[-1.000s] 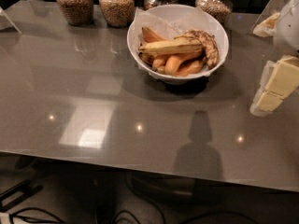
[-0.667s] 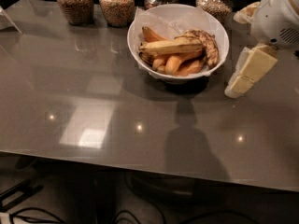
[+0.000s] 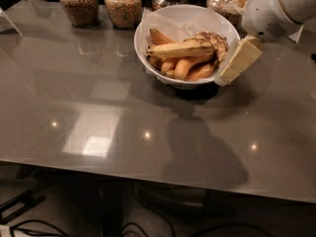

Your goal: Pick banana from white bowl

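- The banana (image 3: 180,49) lies lengthwise on top of the orange bananas (image 3: 190,69) in the white bowl (image 3: 140,53), at the far middle of the table (image 3: 148,132).
- The gripper (image 3: 229,70) hangs at the bowl's right rim; it is wide open.

A wide, glossy grey-brown worktop (image 3: 74,83) fills most of the view. Its surface carries a pale square reflection of light (image 3: 94,137) at the near left, a few small bright glints, and a soft dark shadow (image 3: 197,152) near the middle. Along its far edge stands a row of round glass jars (image 3: 122,5) filled with brown grainy contents, and the gripper (image 3: 233,67) hangs over the far right part. Below the near edge lies a dim floor (image 3: 59,206) with black cables (image 3: 29,227) at the left.
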